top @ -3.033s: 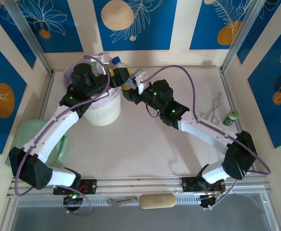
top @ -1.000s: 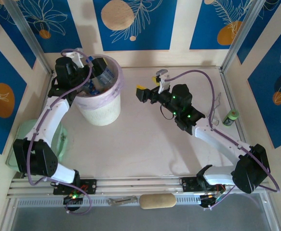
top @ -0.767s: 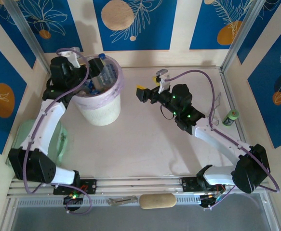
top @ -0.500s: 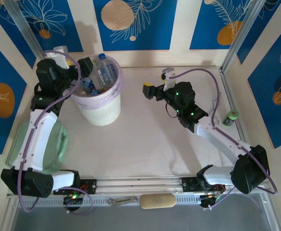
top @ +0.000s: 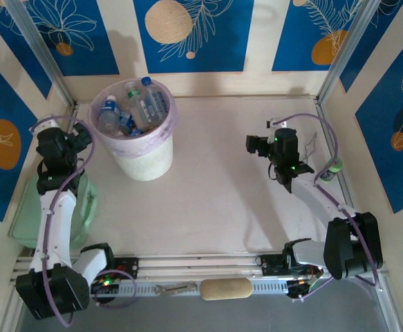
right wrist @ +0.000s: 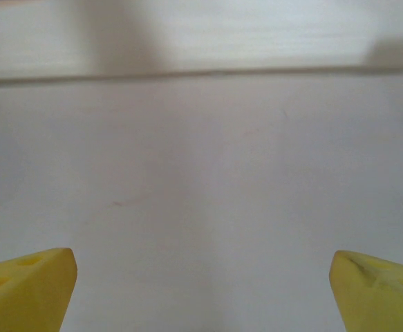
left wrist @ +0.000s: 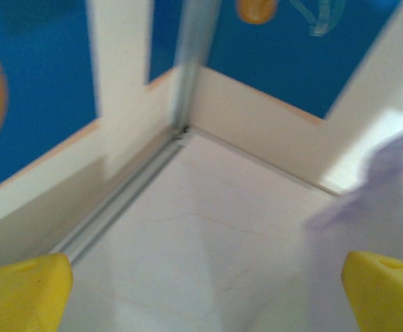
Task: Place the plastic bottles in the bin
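Several plastic bottles [top: 148, 102], clear with blue labels and caps, lie piled inside the bin [top: 144, 162], a round white bucket with a pale lilac liner at the back of the table, left of centre. My left gripper [top: 73, 135] hangs left of the bin, apart from it and open. In the left wrist view the left gripper [left wrist: 204, 297] has bare table between its yellow fingertips [left wrist: 23, 289], with the liner [left wrist: 388, 200] blurred at the right. My right gripper [top: 255, 144] is open over the right half of the table. The right gripper [right wrist: 201, 290] has nothing between its fingertips [right wrist: 25, 285].
A flat pale green tray [top: 85, 211] lies under the left arm by the left wall. A short dark cylinder with a green top [top: 332, 167] and a wire object [top: 310, 146] sit at the right wall. A tan roll [top: 225, 289] lies on the front rail.
Both arms have drawn back from the bin: the left swung out to the left over the tray, the right retreated to the right. Both grippers stay open and hold nothing.
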You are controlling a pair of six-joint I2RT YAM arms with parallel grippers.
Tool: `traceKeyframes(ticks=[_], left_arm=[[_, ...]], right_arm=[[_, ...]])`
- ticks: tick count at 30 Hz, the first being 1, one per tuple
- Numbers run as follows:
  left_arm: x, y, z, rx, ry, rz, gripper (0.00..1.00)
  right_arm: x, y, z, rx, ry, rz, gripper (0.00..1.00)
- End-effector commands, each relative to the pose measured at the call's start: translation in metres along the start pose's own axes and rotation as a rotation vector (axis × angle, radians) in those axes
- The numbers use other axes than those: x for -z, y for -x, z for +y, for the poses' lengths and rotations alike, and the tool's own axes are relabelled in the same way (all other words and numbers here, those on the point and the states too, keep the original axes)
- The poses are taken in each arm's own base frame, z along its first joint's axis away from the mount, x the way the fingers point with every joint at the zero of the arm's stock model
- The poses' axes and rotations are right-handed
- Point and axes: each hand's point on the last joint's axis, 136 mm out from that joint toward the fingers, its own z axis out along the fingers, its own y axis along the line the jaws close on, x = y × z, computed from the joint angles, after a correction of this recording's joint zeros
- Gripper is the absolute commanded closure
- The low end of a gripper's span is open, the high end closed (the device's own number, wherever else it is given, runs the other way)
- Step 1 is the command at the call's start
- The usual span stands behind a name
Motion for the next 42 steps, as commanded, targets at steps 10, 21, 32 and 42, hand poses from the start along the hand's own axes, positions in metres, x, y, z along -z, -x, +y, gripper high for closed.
traceKeyframes(ticks=[10, 21, 32, 42], left_arm=[[-0.048, -0.078, 0.033, 0.05, 0.037, 0.17, 0.0], [-0.078, -0.166, -0.016, -0.198, -0.158, 0.165, 0.0], [-0.075, -0.195, -0.058, -0.29, -0.355, 0.118, 0.0], [-0.058, -0.205, -0.083, -0.399, -0.458, 0.056, 0.0]], right_arm=[[0.007, -0.008, -0.031, 0.012, -0.065, -0.078, 0.05], [-0.029, -0.048, -0.053, -0.011, -0.049, -0.036, 0.04], [-0.047, -0.071, -0.052, -0.016, -0.006, -0.022, 0.02], [-0.042, -0.076, -0.054, -0.028, 0.003, -0.063, 0.01]])
